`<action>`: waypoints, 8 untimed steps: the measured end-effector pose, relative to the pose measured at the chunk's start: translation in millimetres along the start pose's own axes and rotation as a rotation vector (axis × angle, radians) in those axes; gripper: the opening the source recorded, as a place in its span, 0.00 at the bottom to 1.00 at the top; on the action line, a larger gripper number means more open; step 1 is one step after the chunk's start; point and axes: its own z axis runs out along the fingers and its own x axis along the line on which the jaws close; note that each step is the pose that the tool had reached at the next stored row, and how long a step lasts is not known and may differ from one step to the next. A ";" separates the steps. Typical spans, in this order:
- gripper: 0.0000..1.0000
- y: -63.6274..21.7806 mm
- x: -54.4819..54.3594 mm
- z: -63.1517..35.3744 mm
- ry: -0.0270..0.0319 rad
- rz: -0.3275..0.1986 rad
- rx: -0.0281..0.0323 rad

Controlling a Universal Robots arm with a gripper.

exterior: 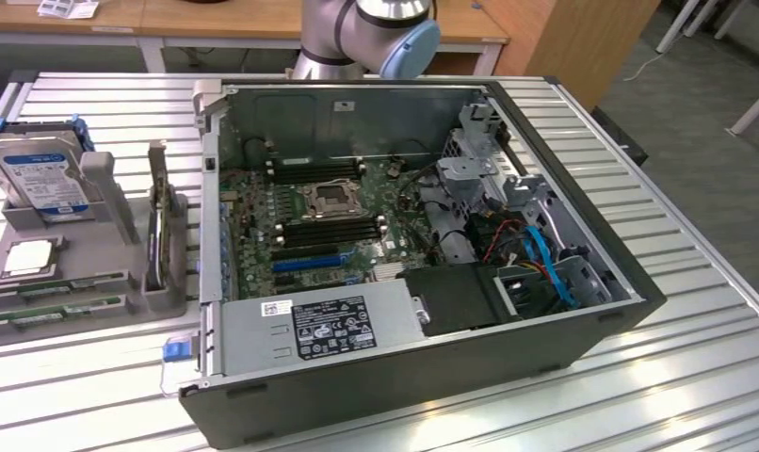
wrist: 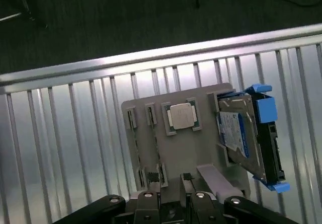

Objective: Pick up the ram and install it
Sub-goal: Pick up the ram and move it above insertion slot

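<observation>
Two long green ram sticks (exterior: pixel 56 283) (exterior: pixel 47 314) sit on edge in slots at the near end of a grey holder (exterior: pixel 104 254), on the exterior view's left. In the wrist view the same holder (wrist: pixel 198 148) lies below the camera, its narrow ram slots (wrist: pixel 135 148) seen from above. My gripper (wrist: pixel 173 204) hovers above the holder with its black fingers (wrist: pixel 146 200) apart and nothing between them. The open computer case (exterior: pixel 393 235) shows black memory slots (exterior: pixel 331 229) on the motherboard beside the processor socket (exterior: pixel 330 198).
The holder also carries a silver-topped processor chip (wrist: pixel 182 116) and an upright hard drive (wrist: pixel 246 133) in a blue bracket. A thin upright part stands in the holder, next to the case. The arm's base (exterior: pixel 354 38) rises behind the case on the slatted aluminium table (exterior: pixel 681 377).
</observation>
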 end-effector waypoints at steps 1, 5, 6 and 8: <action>0.29 0.0 0.0 0.1 0.0007 -0.018 0.0001; 0.29 0.0 0.0 0.5 0.0037 -0.090 0.0004; 0.29 0.0 0.0 0.4 0.0052 -0.109 0.0004; 0.29 0.6 0.0 0.4 0.0063 -0.117 0.0005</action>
